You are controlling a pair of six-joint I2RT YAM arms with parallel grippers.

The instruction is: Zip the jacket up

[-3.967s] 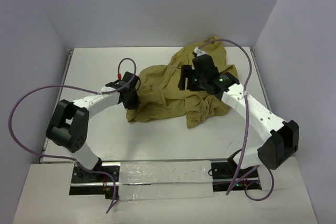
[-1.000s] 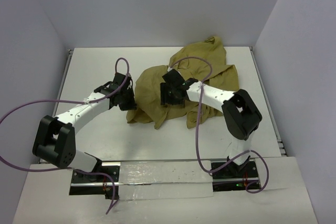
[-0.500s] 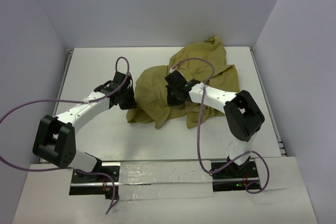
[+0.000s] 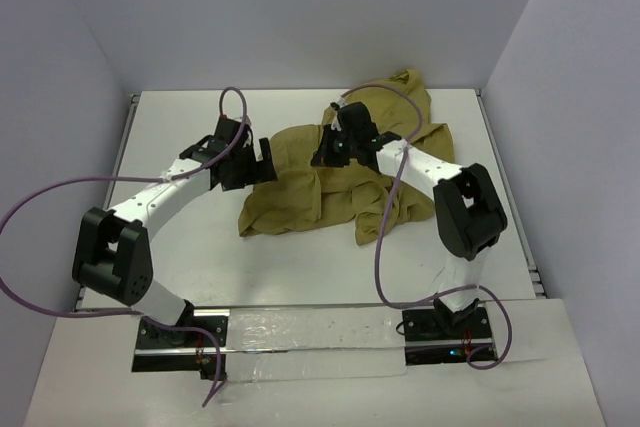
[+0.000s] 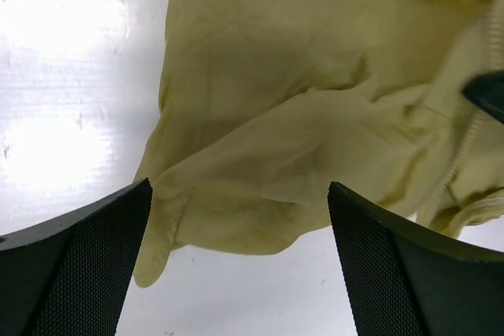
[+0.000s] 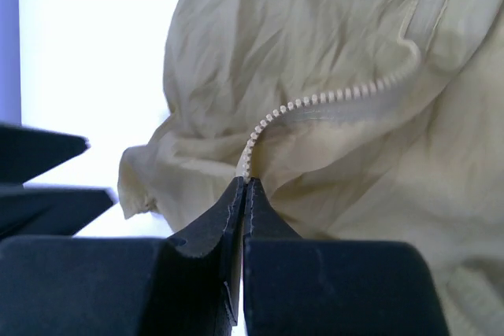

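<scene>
**Jacket Still a Heap, Zipper Wide Open**

On the left, the left end effector [image 4: 262,161] hung low over the near-left edge of the cloth with its fingers spread wide. Nothing sat between them. Its own camera looked straight down through the gap at a loose flap of fabric and the white tabletop [image 4: 180,247] beneath.

In the middle lay the jacket [image 4: 300,192], a crumpled olive-tan mound on the far-centre part of the tabletop, spilling toward the back right corner. It was bunched and folded over itself, with no flat front panel to be seen and the sleeves lost among the creases.

To the right, the right end effector [image 6: 244,184] had its fingers pressed together, pinching the jacket's edge right where a row of zipper teeth [image 6: 331,98] ended. From the wrist view that pale row curved up and away to the right, bare along its length. No matching row ran beside it, and I could not make out a slider or pull tab anywhere.

Standing there, I judged the job to be in its early stage. One side of the zipper had been found and gripped, and that was about all. The other side had yet to be located, the two bottom ends brought together and seated, and the slider drawn up the whole front. With the cloth so rumpled, straightening it looked like the first need.
</scene>
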